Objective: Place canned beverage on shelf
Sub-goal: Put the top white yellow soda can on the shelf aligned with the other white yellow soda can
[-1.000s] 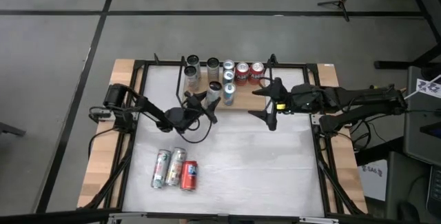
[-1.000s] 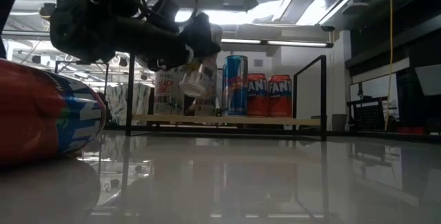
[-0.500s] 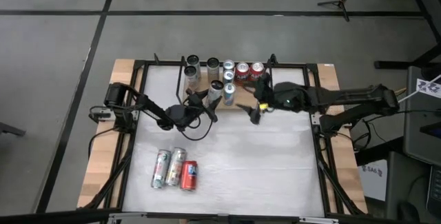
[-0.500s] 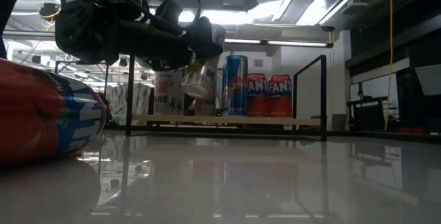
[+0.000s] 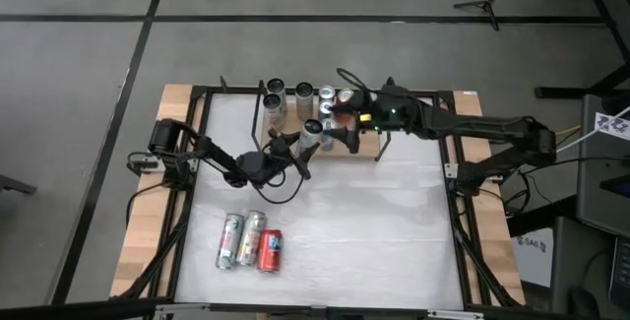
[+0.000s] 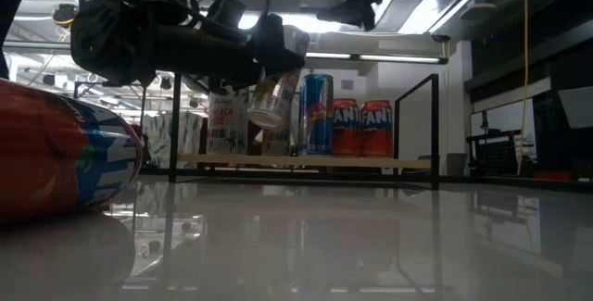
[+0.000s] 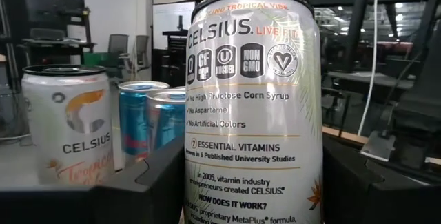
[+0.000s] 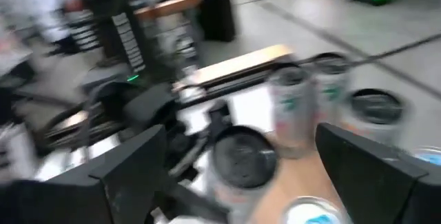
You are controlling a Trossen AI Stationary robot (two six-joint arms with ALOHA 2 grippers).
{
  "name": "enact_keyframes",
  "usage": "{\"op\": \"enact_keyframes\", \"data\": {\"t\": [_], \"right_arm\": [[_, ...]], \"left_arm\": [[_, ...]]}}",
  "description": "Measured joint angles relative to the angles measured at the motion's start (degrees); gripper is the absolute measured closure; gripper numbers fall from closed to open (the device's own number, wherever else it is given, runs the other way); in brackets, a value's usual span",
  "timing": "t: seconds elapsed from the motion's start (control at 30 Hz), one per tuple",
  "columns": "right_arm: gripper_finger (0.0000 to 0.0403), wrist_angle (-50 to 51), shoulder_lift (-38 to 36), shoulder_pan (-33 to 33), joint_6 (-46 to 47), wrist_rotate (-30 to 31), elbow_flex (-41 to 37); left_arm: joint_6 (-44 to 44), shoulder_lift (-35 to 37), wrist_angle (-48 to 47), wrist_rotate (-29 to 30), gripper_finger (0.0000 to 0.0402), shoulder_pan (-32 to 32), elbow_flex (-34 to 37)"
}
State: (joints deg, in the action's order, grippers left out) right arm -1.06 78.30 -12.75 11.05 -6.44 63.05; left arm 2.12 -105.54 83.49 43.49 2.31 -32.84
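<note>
Left gripper (image 5: 303, 146) sits at the front edge of the shelf (image 5: 366, 149), fingers clamped on a white Celsius can (image 7: 251, 114). From above I see that can (image 5: 311, 133) held at the shelf's near edge, just left of the shelf's middle. In the low view the held can (image 6: 271, 93) hangs tilted, its lower rim clear of the board, raised above the shelf (image 6: 306, 161) level. Not set down yet.

Left wrist view: the can fills the picture between the two dark fingers (image 7: 141, 189). Beyond it I see another white Celsius can (image 7: 67, 124) and two blue cans (image 7: 141, 117) standing upright.

Right gripper (image 5: 344, 108) reaches in over the shelf from the right, above the cans there, its fingers spread wide and nothing between them. Right wrist view is blurred; I make out its two dark fingers (image 8: 127, 169) apart and can tops (image 8: 244, 156) below them, no more detail than that.

On the shelf in the low view: a tall blue can (image 6: 317, 114) and two red Fanta cans (image 6: 361, 128) side by side, all upright, standing between the black rod uprights (image 6: 435, 130).

Three more cans (image 5: 252, 242) lie on their sides on the white tabletop (image 5: 374, 231), near the front left, well apart from the shelf: two silver ones and one red. The red one (image 6: 56, 157) looms at the left of the low view.
</note>
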Motion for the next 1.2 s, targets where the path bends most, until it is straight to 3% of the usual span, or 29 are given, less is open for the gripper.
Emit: {"op": "enact_keyframes", "data": {"t": [0.13, 0.33, 0.6, 0.87, 1.2], "right_arm": [[0.0036, 0.0, 0.8, -2.3, -6.5, -11.8, 0.0], [0.0036, -0.2, 0.8, -4.3, -14.4, -14.5, 0.0], [0.0036, -3.6, 0.8, -4.2, -17.5, -24.7, 0.0], [0.0036, -6.9, 2.0, -3.6, -14.3, -25.6, 0.0], [0.0036, -8.1, 6.0, 0.7, -12.9, -17.9, 0.0]], "left_arm": [[0.0, 0.0, 0.7, -1.5, 0.0168, 0.0, 0.0], [0.0, 0.2, 6.3, -6.0, 0.0168, 1.4, 0.0], [-1.2, 0.6, 6.3, -11.8, 0.0168, 2.4, 0.0], [-3.1, 0.7, 6.3, -15.0, 0.0168, 2.4, 0.0], [-3.1, 0.7, 6.3, -16.1, 0.0168, 2.4, 0.0]]}}
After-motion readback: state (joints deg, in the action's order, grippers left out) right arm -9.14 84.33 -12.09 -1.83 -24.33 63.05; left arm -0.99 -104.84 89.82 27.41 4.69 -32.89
